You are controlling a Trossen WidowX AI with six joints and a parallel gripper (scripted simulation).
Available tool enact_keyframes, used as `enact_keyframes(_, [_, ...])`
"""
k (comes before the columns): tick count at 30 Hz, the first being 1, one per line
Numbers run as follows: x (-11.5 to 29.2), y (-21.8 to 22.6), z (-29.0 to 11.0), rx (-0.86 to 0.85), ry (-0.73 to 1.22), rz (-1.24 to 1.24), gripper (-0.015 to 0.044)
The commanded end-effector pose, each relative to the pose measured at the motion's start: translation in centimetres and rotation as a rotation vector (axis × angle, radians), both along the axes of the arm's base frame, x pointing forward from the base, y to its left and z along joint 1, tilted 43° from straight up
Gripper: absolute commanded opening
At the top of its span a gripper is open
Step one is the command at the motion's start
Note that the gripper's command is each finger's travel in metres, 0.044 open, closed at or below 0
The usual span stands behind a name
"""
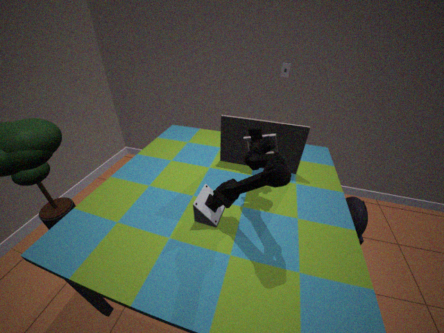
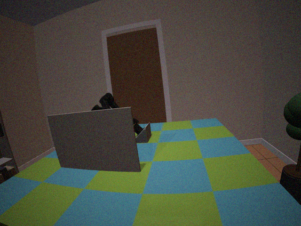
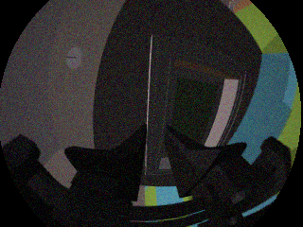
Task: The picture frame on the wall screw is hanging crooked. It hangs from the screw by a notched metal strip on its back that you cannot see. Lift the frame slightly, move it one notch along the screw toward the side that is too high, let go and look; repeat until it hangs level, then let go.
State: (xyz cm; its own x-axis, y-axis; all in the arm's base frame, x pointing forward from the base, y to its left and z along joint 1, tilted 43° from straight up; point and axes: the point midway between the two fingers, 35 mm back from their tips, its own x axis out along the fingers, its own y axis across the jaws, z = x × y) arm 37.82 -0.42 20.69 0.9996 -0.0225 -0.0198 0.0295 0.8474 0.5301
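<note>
A small dark wall panel (image 1: 233, 132) (image 2: 94, 138) stands upright at the far side of the checkered table (image 1: 118, 261). The picture frame (image 1: 269, 135) (image 3: 223, 110) hangs on the panel's front; only its pale edges show beside my wrist in the top view. My gripper (image 1: 259, 142) (image 3: 154, 128) is shut on the frame's thin pale edge, which runs up between the fingers in the wrist view. The screw and the notched strip are hidden. In the exterior view the panel's back hides the frame, and only the arm (image 2: 106, 99) shows above it. I cannot tell the frame's tilt.
The arm's grey base block (image 1: 207, 209) sits mid-table, in front of the panel. A potted plant (image 1: 25, 150) (image 2: 294, 119) stands on the floor beside the table. A dark chair (image 1: 356, 215) is at the table's right edge. A brown door (image 2: 136, 73) is in the room wall.
</note>
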Motion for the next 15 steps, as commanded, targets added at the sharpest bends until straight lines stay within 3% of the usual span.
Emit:
enact_keyframes(1, [0.04, 0.29, 0.29, 0.005, -0.008, 0.007, 0.0])
enact_keyframes(15, [0.04, 0.23, 0.25, 0.005, -0.008, 0.007, 0.0])
